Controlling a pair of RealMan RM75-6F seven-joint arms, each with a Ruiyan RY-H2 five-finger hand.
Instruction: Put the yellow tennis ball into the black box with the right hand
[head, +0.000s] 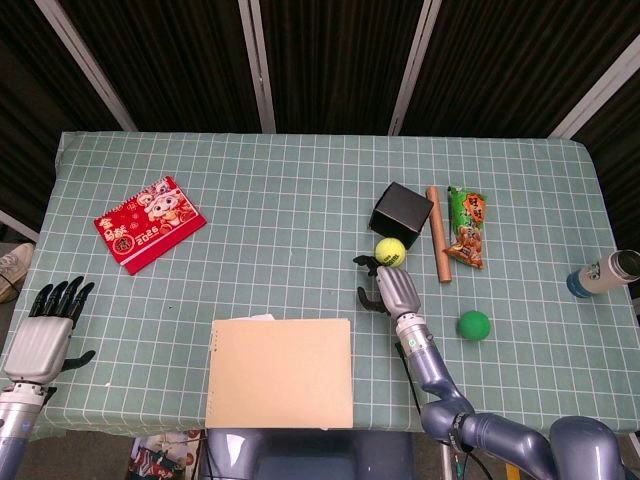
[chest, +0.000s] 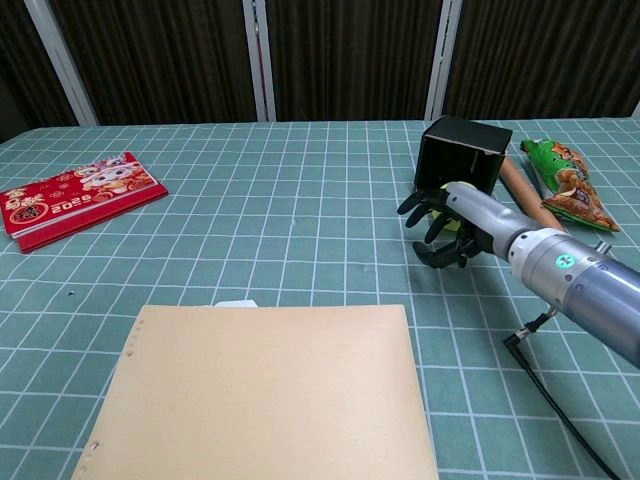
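Observation:
The yellow tennis ball (head: 390, 251) sits on the cloth against the outer side of my right hand's curled fingers, not grasped. In the chest view that right hand (chest: 450, 222) hides nearly all of the ball and hangs directly in front of the black box (chest: 458, 165). The box (head: 402, 214) lies on its side, its dark opening facing me, a short gap beyond the ball. My left hand (head: 45, 325) rests at the table's near left edge, fingers spread, holding nothing.
A wooden rod (head: 438, 235) and a green snack bag (head: 466, 227) lie right of the box. A green ball (head: 473, 324) sits right of my right forearm. A tan notebook (head: 281, 372) lies front centre, a red packet (head: 149, 222) far left, a bottle (head: 603, 272) far right.

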